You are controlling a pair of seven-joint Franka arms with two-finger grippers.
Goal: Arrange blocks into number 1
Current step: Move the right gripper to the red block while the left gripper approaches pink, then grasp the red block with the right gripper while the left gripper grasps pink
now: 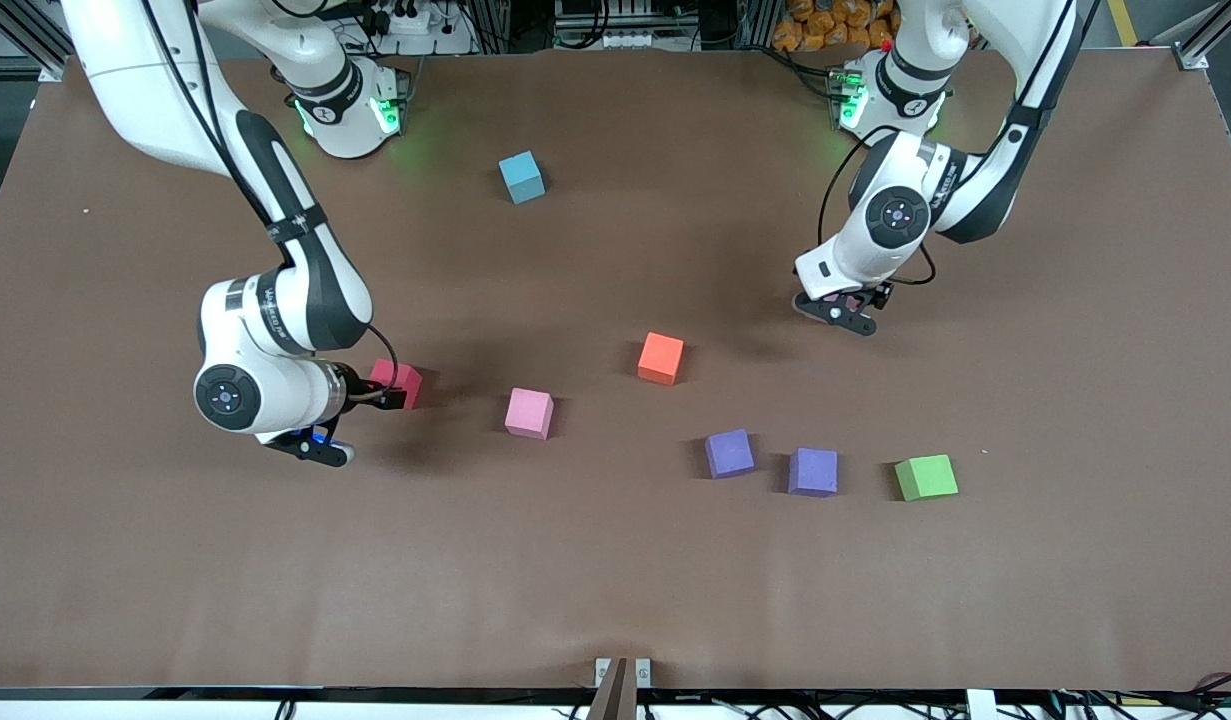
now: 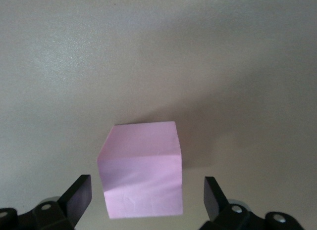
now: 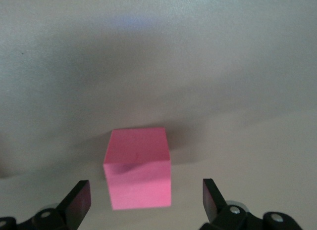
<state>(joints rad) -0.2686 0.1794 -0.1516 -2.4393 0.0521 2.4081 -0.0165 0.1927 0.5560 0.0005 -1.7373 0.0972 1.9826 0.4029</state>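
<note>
My left gripper (image 2: 147,193) is open low over the table at the left arm's end, its fingers on either side of a pale pink block (image 2: 141,170) without touching it. In the front view the left gripper (image 1: 853,305) hides nearly all of that block. My right gripper (image 3: 146,195) is open too, above a red-pink block (image 3: 138,168) that rests on the table. That block (image 1: 403,378) shows beside the right gripper (image 1: 391,394) at the right arm's end. Loose on the table lie a pink block (image 1: 529,413), an orange block (image 1: 661,358) and two purple blocks (image 1: 729,453) (image 1: 813,472).
A blue block (image 1: 522,177) lies close to the robots' bases. A green block (image 1: 926,477) sits beside the purple ones, toward the left arm's end. The brown table (image 1: 615,580) stretches bare toward the front camera.
</note>
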